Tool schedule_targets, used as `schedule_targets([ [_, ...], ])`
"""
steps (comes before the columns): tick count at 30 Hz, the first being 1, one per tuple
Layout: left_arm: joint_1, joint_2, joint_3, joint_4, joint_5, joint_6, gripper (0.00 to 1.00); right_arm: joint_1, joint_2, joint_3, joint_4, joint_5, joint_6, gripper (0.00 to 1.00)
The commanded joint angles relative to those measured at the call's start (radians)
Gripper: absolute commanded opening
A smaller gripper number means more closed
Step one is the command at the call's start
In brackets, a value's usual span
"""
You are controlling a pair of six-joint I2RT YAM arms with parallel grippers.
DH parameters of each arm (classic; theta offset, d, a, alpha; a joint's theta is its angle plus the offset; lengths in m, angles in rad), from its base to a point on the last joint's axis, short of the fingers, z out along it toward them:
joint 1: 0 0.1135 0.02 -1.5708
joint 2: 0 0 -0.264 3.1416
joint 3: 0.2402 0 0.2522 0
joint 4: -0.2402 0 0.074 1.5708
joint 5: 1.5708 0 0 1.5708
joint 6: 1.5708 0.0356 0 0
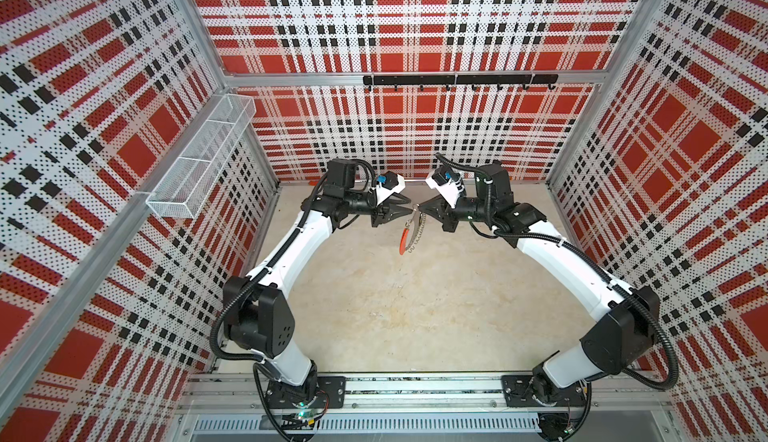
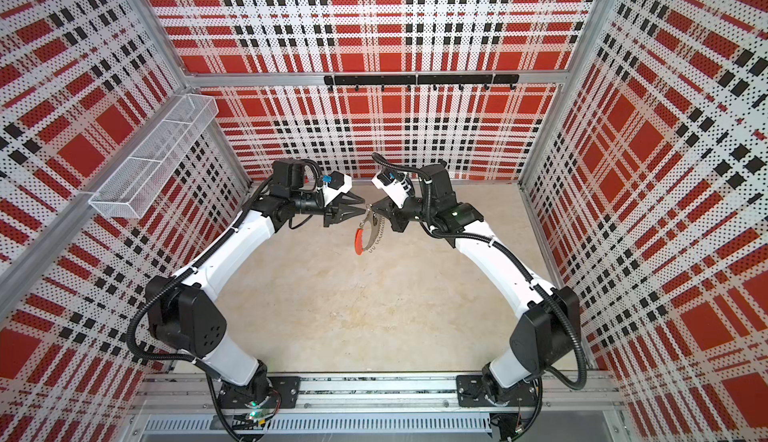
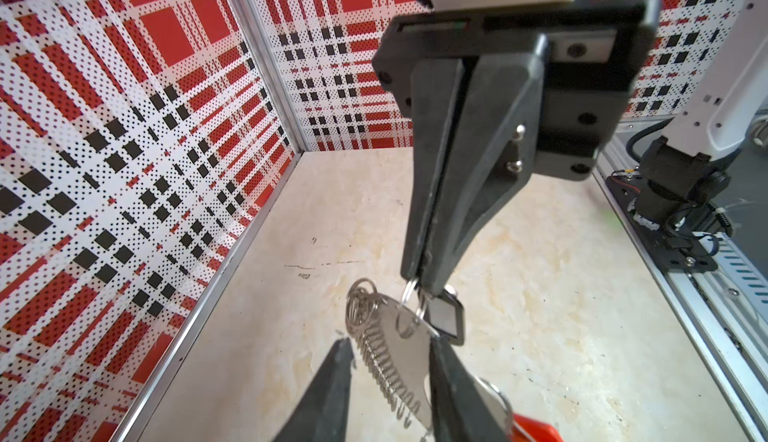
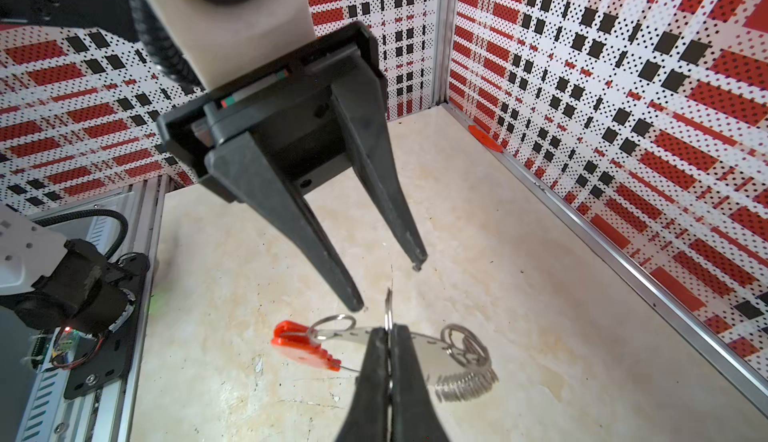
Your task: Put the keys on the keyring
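Both arms reach inward and meet in mid-air over the far middle of the tabletop (image 1: 415, 315), hands nose to nose.

Right hand (image 1: 419, 207) (image 2: 371, 210) (image 3: 419, 282) (image 4: 388, 330): fingers pressed together, pinching a small split ring of the keyring (image 1: 409, 236) (image 2: 368, 234) (image 3: 399, 348) (image 4: 415, 346).

Left hand (image 1: 409, 207) (image 2: 364, 207) (image 3: 390, 342) (image 4: 386, 284): fingers apart and gripping nothing, tips straddling the top of the pinched ring. Whether they touch it, cannot tell.

Around:
- wire basket (image 1: 199, 157) on the left wall
- black hook rail (image 1: 459, 79) on the back wall
- lone red-orange strip (image 4: 484, 138) on the tabletop at a wall's foot, well apart from the hands
- nothing between the hands but the ring itself

The keyring hangs clear of the tabletop below the right hand. It has a flat silver curve with a red-orange segment (image 1: 403, 242) (image 4: 299, 344) at one end and a crowd of split rings (image 3: 386, 365) (image 4: 465, 361) at the other.

The keys (image 3: 446, 319): a black-framed tag with a pale window shows just beside the right fingertips, next to the pinched ring. The key blade is not made out, and the join to the ring is unclear.
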Motion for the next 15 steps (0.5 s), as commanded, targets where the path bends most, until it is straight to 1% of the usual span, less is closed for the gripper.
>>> schedule_targets([
  [1,0.014,0.022,0.031,-0.037,0.082,0.016,0.35,0.008,-0.04,-0.002,0.036,-0.044,-0.014,0.0],
  [7,0.013,0.038,0.037,-0.057,0.095,0.009,0.3,0.011,-0.038,-0.001,0.063,-0.059,0.003,0.0],
  [15,0.014,0.047,0.057,-0.069,0.114,0.01,0.29,0.017,-0.022,0.015,0.049,-0.062,0.0,0.0],
])
